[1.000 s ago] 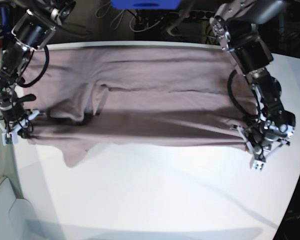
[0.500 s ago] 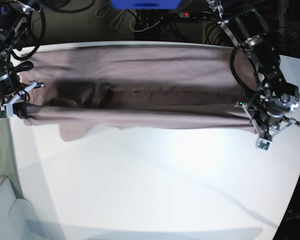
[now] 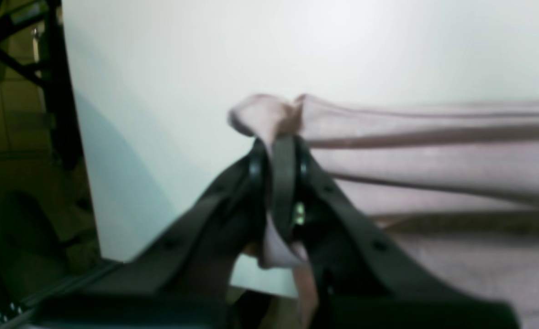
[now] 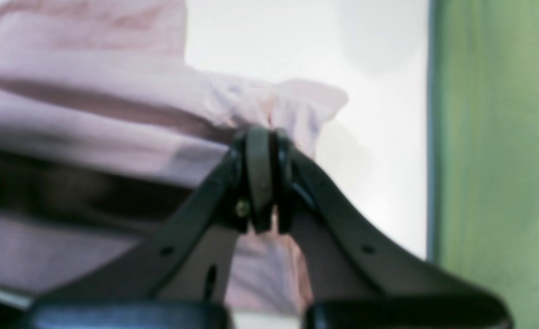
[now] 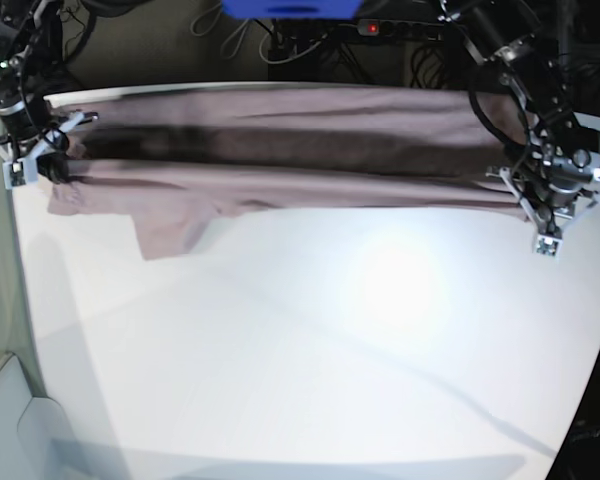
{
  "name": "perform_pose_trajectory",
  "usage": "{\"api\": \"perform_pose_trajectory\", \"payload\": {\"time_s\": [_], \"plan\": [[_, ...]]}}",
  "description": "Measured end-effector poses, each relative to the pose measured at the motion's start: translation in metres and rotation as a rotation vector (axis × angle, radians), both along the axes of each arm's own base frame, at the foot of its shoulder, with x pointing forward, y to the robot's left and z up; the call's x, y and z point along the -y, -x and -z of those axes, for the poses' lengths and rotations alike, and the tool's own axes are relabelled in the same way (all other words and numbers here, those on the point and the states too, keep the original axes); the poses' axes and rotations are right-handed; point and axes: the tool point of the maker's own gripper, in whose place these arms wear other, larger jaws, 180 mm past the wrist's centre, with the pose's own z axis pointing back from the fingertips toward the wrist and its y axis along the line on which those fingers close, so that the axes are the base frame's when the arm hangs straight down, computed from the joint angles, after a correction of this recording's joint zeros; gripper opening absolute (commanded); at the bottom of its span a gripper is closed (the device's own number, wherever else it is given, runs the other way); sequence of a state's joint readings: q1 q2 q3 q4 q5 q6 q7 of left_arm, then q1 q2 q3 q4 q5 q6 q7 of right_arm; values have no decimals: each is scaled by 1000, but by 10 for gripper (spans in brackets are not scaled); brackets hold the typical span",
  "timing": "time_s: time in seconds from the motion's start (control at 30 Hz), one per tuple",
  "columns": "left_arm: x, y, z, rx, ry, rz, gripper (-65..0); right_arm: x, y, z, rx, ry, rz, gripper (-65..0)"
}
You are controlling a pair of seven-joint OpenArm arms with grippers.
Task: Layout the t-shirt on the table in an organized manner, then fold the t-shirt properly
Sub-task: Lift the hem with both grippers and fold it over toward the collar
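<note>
The left gripper (image 3: 278, 141) has its jaws pressed together on a bunched corner of the shirt (image 5: 280, 160). The right gripper (image 4: 262, 137) pinches the opposite corner in the same way. The shirt hangs stretched between them over the far part of the table (image 5: 310, 360).

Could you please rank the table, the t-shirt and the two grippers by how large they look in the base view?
1. Table, by far the largest.
2. T-shirt, stretched across the far edge.
3. Left gripper and right gripper: both small and look alike, so I would not rank one above the other.
</note>
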State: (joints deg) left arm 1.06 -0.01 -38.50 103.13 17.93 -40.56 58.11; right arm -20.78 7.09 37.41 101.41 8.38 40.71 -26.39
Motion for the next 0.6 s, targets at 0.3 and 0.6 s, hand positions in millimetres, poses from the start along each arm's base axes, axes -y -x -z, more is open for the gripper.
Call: {"api": "perform_pose_trajectory", "payload": {"time_s": [0.3,0.6], "plan": [[0,24,17,-66,-1,2,-650,1,14,14,-46,-17,8,-650],[-3,43,27,-120,-14,7,-650,3,26,36,-105,-50,31,-650]]}}
